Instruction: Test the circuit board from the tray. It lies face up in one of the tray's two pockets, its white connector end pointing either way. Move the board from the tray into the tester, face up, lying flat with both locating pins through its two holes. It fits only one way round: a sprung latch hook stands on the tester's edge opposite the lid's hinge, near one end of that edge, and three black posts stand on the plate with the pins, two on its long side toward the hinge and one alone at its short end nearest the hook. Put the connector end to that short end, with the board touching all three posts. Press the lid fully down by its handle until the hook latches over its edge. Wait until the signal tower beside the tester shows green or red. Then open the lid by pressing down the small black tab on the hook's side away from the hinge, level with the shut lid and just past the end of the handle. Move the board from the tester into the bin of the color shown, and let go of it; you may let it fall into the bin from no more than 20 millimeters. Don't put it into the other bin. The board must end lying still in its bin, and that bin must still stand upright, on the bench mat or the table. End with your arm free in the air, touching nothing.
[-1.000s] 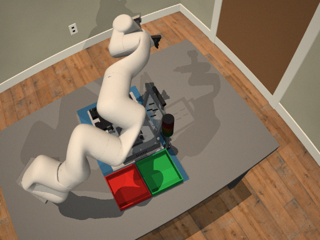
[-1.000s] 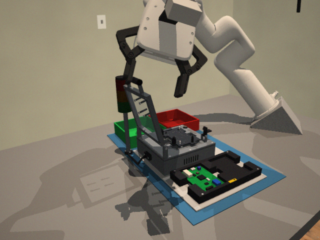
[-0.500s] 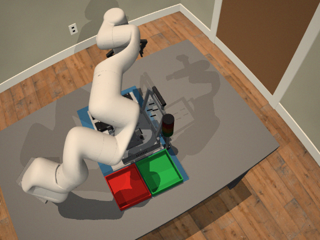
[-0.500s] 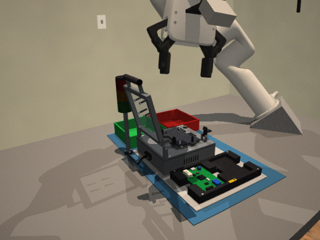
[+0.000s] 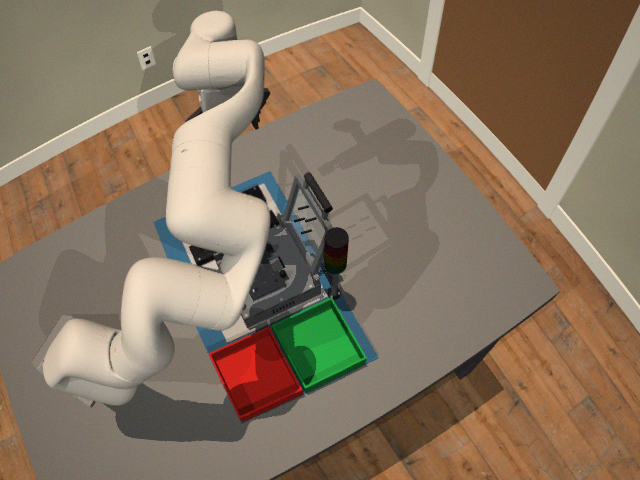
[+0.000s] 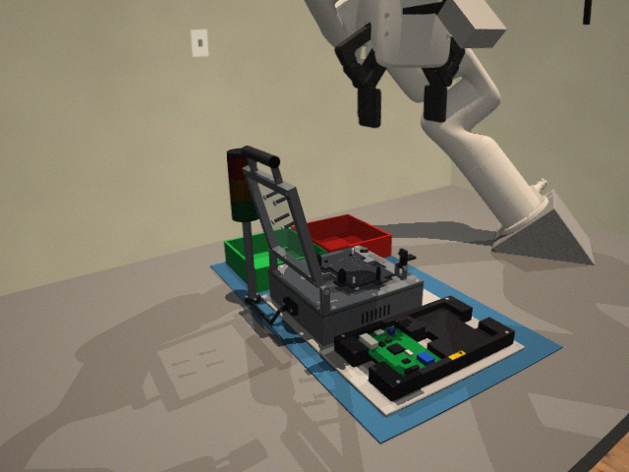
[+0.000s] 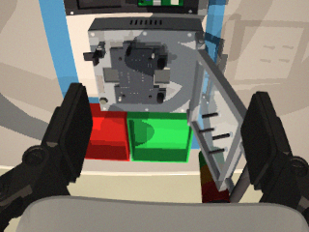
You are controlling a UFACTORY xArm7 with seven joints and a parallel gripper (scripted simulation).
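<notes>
The grey tester (image 6: 350, 294) stands with its lid (image 6: 281, 218) raised, black handle (image 6: 260, 154) on top, and its plate (image 7: 138, 73) bare. The latch hook (image 6: 403, 258) stands at the tester's far edge. The signal tower (image 6: 240, 188) shows no lit color. My gripper (image 6: 401, 109) is open and empty, high above the tester and bins.
The red bin (image 6: 348, 233) and the green bin (image 6: 254, 254) stand side by side behind the tester on the blue mat (image 6: 385, 324). My arm (image 5: 201, 248) hides much of the tester and tray in the overhead view.
</notes>
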